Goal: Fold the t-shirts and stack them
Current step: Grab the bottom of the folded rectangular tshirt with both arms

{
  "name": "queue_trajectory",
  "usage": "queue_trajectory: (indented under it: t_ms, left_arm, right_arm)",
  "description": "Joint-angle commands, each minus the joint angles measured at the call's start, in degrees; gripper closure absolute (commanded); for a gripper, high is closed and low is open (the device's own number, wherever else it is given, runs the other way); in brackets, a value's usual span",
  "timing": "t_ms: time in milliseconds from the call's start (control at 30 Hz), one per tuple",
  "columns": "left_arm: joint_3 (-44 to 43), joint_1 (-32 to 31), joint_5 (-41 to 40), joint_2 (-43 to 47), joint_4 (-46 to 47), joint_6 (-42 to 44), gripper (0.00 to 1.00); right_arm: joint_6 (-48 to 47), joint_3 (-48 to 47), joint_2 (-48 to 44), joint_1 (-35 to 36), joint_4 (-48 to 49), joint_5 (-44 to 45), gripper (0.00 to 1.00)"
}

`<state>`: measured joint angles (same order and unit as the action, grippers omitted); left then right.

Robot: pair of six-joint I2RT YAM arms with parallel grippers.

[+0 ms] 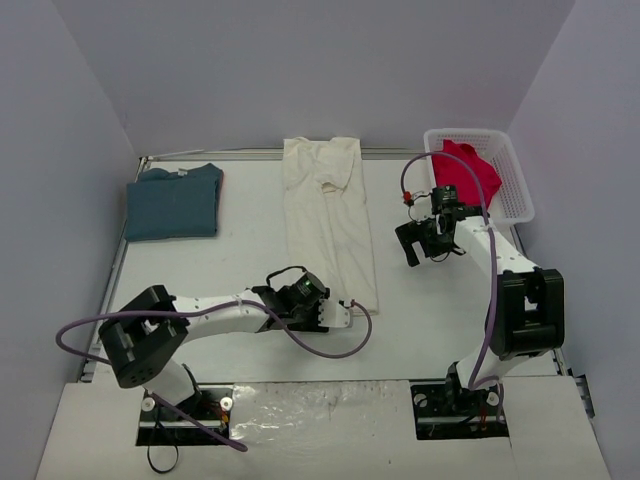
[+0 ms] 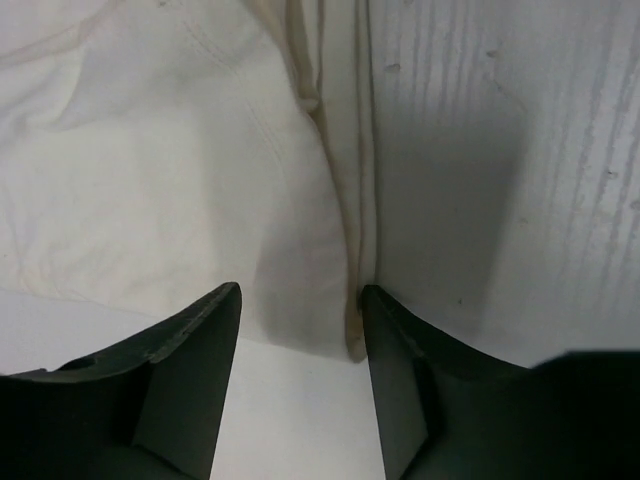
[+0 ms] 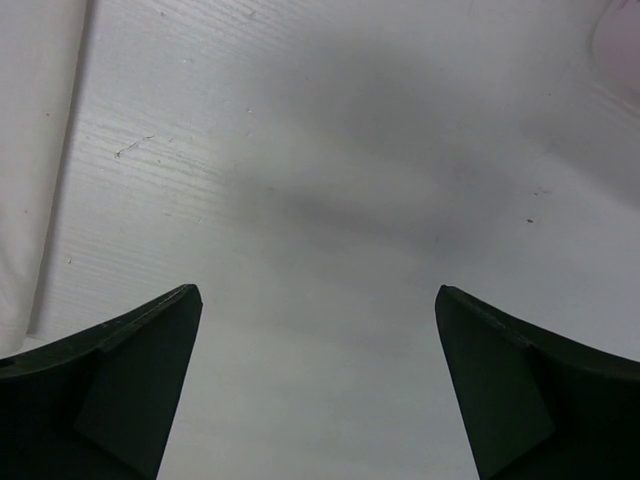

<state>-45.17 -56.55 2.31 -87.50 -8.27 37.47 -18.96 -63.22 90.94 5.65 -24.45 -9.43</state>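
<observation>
The cream-white t-shirt (image 1: 332, 218) lies folded into a long strip down the middle of the table. In the left wrist view its near hem corner (image 2: 352, 330) sits just off the right fingertip. My left gripper (image 1: 342, 314) (image 2: 300, 305) is low at that hem's left corner, jaws partly open with the corner between them. My right gripper (image 1: 420, 250) (image 3: 318, 300) hangs wide open and empty over bare table right of the strip, whose edge (image 3: 30, 150) shows at its left. The teal-blue t-shirt (image 1: 173, 204) lies folded at the back left. The red t-shirt (image 1: 466, 172) lies bunched in the basket.
A white lattice basket (image 1: 510, 170) stands at the back right corner against the wall. Purple cables loop off both arms, one (image 1: 330, 350) lying on the table near the left gripper. Walls close the table on three sides.
</observation>
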Motion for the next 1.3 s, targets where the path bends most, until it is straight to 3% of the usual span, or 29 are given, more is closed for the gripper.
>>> queue_trajectory:
  t_ms: [0,67,267,400,567,667,733,867,933,1000,1100,1267]
  left_arm:
    - [-2.73,-0.31,-3.79,-2.49,-1.13,-0.2,0.51]
    - [-2.82,-0.31,-4.15,-3.11,-1.48,-0.21,0.58]
    - [-4.84,-0.22,-3.54,-4.87,-5.52,-0.65,0.96]
    - [-6.25,-0.05,-2.22,-2.94,-10.0,-0.65,0.97]
    - [-8.53,1.97,7.26,0.05,-15.71,-0.3,0.97]
    - [-10.28,5.04,12.44,-0.38,-18.87,-0.21,0.98]
    - [-11.34,8.55,18.07,-1.0,-20.28,-0.21,0.98]
    - [-14.33,13.83,25.28,-4.15,-23.09,-2.05,0.98]
    - [-15.99,15.94,28.44,-5.13,-24.15,-2.49,0.98]
    - [-16.62,16.74,29.86,-6.18,-25.04,-2.32,0.98]
    - [-16.71,17.71,31.35,-6.89,-25.3,-2.32,0.98]
    - [-17.94,19.28,35.56,-8.55,-27.32,-2.49,0.98]
  right_arm:
    - [0.07,0.29,-1.81,-0.2,-1.3,0.64,0.0]
    - [-0.11,0.64,-1.99,-0.2,-1.22,0.64,0.0]
    - [-1.08,2.66,-2.17,-0.2,-1.22,0.64,0.0]
    - [-1.78,3.37,-2.95,-0.2,-1.65,-0.32,0.0]
    - [-4.85,3.54,-7.52,-0.2,-3.06,-5.94,0.02]
    - [-7.22,3.63,-11.47,-0.2,-3.5,-12.7,0.08]
    - [-8.72,3.46,-14.1,-0.11,-3.76,-17.43,0.2]
    - [-10.66,3.28,-15.87,0.41,-4.82,-21.67,0.25]
    - [-11.79,5.03,-16.66,0.24,-4.38,-23.78,0.21]
    - [-12.41,6.35,-17.02,0.5,-3.77,-26.86,0.0]
    - [-18.11,7.49,-19.99,2.25,-4.47,-28.8,0.0]
    - [-28.84,12.33,-22.99,10.59,-4.38,-22.91,0.0]
